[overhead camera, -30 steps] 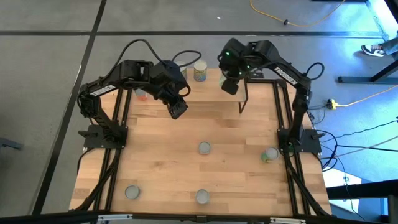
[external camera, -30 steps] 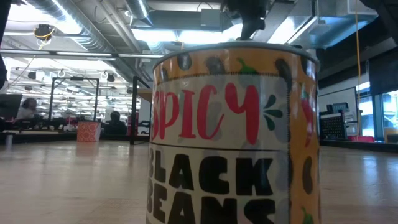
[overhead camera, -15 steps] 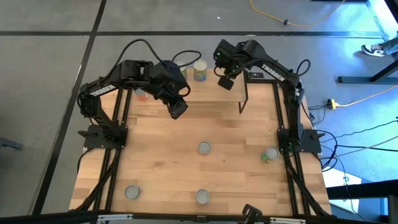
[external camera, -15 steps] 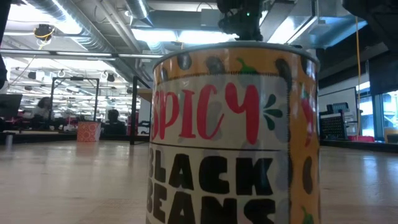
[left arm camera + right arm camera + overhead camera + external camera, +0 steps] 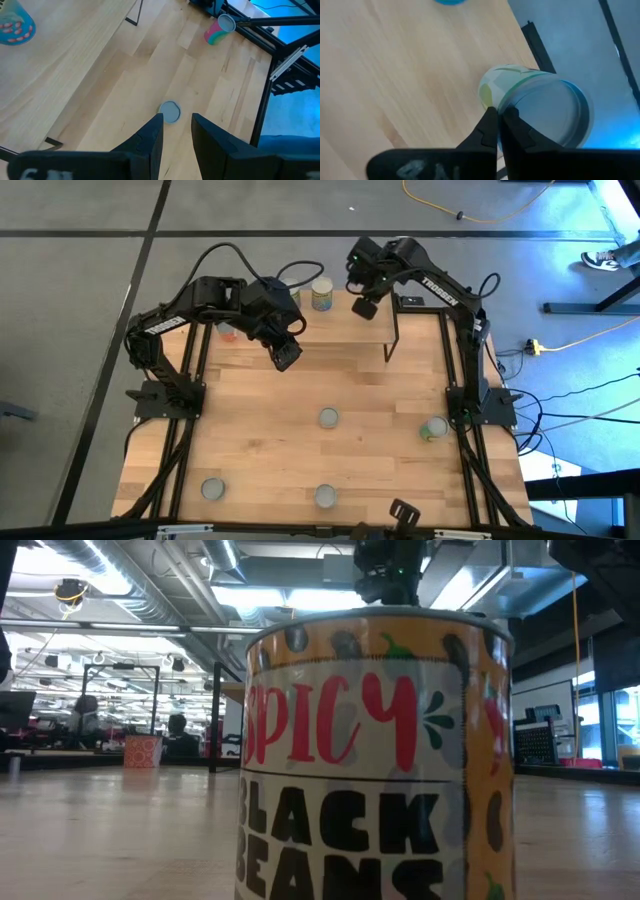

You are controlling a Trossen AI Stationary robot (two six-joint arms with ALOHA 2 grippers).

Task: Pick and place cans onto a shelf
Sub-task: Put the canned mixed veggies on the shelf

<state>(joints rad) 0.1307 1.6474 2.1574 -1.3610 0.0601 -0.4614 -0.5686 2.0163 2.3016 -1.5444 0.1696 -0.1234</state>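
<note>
Wooden table [image 5: 250, 420], shelf [image 5: 375, 330] at far edge. Right gripper [image 5: 364, 307] clenched, over shelf top; green-yellow can [image 5: 530, 107] held by its rim between fingertips. Left gripper [image 5: 287, 356] released, idles farther off.

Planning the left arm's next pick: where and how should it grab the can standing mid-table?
Probably take the mid-table can by its round side wall, just under the rim, coming straight down from above. It stands upright, silvery lid up, with nothing close beside it, so the open left gripper can straddle it from any side.
</note>
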